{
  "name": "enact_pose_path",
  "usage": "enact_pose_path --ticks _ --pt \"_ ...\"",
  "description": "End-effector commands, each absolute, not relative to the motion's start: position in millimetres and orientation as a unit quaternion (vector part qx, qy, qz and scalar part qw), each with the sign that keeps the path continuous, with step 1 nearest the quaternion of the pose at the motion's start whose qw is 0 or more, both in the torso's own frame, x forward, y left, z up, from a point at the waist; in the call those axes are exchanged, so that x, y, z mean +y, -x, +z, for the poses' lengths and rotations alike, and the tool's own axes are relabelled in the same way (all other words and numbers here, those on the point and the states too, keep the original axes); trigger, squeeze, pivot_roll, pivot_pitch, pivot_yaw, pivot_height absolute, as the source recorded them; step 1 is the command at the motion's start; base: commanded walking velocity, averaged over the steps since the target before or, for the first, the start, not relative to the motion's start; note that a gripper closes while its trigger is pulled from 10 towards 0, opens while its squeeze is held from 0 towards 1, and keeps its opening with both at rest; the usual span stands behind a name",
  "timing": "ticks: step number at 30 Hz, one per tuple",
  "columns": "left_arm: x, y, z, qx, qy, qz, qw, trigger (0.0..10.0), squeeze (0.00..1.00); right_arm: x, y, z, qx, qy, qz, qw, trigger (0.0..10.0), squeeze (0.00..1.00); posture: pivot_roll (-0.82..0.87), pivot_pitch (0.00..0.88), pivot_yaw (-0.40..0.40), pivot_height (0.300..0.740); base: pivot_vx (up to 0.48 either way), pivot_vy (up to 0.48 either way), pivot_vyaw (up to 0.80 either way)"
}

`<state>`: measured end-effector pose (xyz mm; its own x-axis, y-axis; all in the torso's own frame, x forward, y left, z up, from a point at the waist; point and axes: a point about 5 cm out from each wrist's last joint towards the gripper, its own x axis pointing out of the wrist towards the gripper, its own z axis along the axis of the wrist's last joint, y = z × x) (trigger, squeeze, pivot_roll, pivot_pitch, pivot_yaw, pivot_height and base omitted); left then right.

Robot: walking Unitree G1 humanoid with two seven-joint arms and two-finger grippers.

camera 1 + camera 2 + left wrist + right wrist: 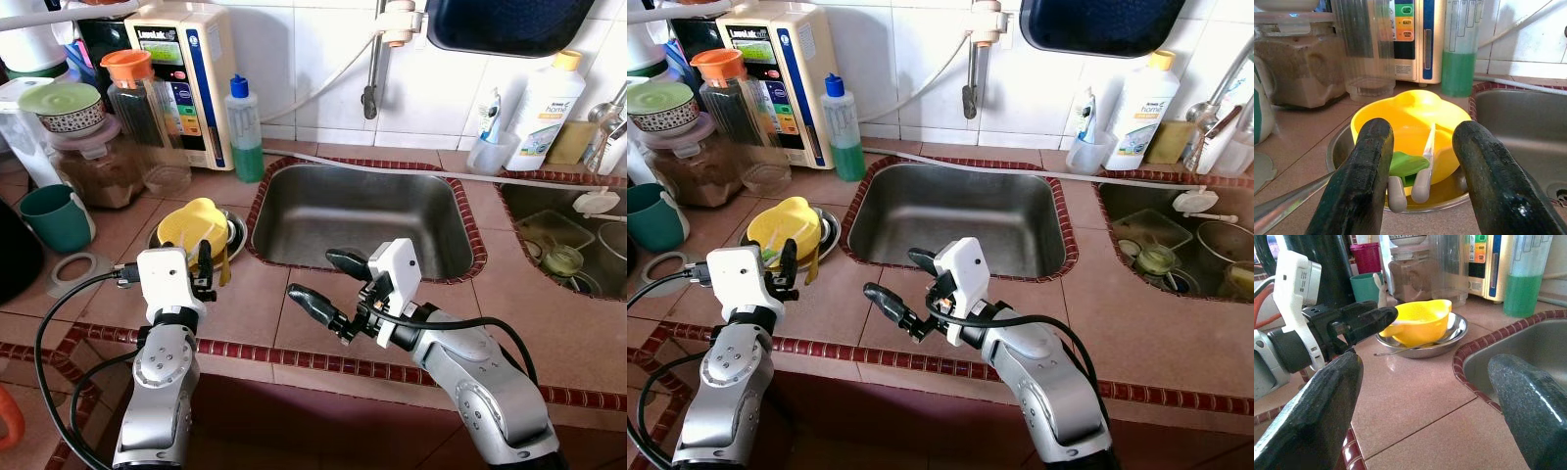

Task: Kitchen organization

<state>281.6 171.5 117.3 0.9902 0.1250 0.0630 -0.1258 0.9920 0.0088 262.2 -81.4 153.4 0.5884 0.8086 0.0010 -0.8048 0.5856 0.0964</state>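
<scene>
The left gripper (pixel 204 266) hovers low over the pinkish tiled counter (pixel 245 304) with its two black fingers (pixel 1359 171) spread apart and the pale handles of two utensils between them, lined up on the yellow plastic bowl (pixel 1408 129) just ahead. My guess is that it is squared up this way to close on the bowl's near rim, or on what lies inside it. A green-headed utensil (pixel 1403 164) and a white-bladed knife with a pale handle (pixel 1425 166) lean in the bowl, handles pointing toward the fingers, which makes them the easier catch. The bowl itself sits in a shallow round steel dish (pixel 1442 340) close beside the left edge of the stainless sink basin (pixel 358 215), so either piece could go straight into the basin.

The right gripper (pixel 328 284) is held off to the side over the counter's front edge, fingers wide apart and empty, pointing across toward the left gripper as if waiting to take something over or steady the dish.

Behind the bowl stand a clear jar with an orange lid (pixel 137 108), a bottle of green liquid with a blue cap (pixel 245 132) and a white wall-side water unit (pixel 186 78); a teal mug (pixel 54 215) sits further to the left. A white detergent bottle with a yellow cap (pixel 549 108) stands well apart on the right.
</scene>
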Motion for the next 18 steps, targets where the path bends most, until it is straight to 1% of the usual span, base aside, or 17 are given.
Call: enact_pose_path --ticks 1,4,6,7,11,12,14,17,18 --pt "172.7 -283.1 118.5 -0.034 -0.013 0.063 0.997 0.0 0.0 -80.5 -260.8 156.6 0.017 -0.038 0.46 0.887 10.0 0.0 -0.02 0.0 0.027 0.74 0.0 0.0 0.0" --pt "172.7 -283.2 118.8 -0.035 -0.015 0.063 0.997 0.4 0.0 -80.5 -260.8 156.4 0.017 -0.036 0.46 0.887 10.0 0.0 -0.02 0.0 0.026 0.74 0.0 0.0 0.0" --pt "172.5 -283.2 119.0 -0.036 -0.016 0.063 0.997 1.2 0.0 -80.6 -260.9 156.3 0.017 -0.036 0.46 0.887 10.0 0.0 -0.02 0.0 0.026 0.74 0.0 0.0 0.0" --pt "172.4 -283.3 119.1 -0.036 -0.016 0.063 0.997 0.8 0.0 -80.6 -261.0 156.3 0.017 -0.035 0.459 0.887 10.0 0.0 -0.02 0.0 0.026 0.74 0.0 0.0 0.0" --pt "171.9 -283.3 119.5 -0.038 -0.017 0.065 0.997 0.5 0.0 -81.5 -261.2 156.0 0.018 -0.033 0.457 0.889 10.0 0.0 -0.02 0.0 0.024 0.74 0.0 0.0 0.0" --pt "171.9 -283.2 119.5 -0.038 -0.018 0.065 0.997 0.1 0.0 -81.5 -261.2 155.9 0.018 -0.033 0.457 0.889 10.0 0.0 -0.02 0.0 0.023 0.74 0.0 0.0 0.0" --pt "172.2 -283.1 120.1 -0.04 -0.02 0.068 0.997 0.0 0.0 -81.6 -261.3 156.0 0.018 -0.033 0.456 0.889 10.0 0.0 -0.02 0.0 0.022 0.74 0.0 0.0 0.0" --pt "172.5 -283.0 120.7 -0.042 -0.022 0.07 0.996 0.3 0.0 -81.8 -261.4 155.8 0.018 -0.032 0.455 0.89 10.0 0.0 -0.02 0.0 0.021 0.74 0.0 0.0 0.0" --pt "172.8 -282.9 120.9 -0.043 -0.023 0.071 0.996 0.2 0.0 -81.8 -261.5 155.8 0.018 -0.032 0.454 0.89 10.0 0.0 -0.02 0.0 0.021 0.74 0.0 0.0 0.0"
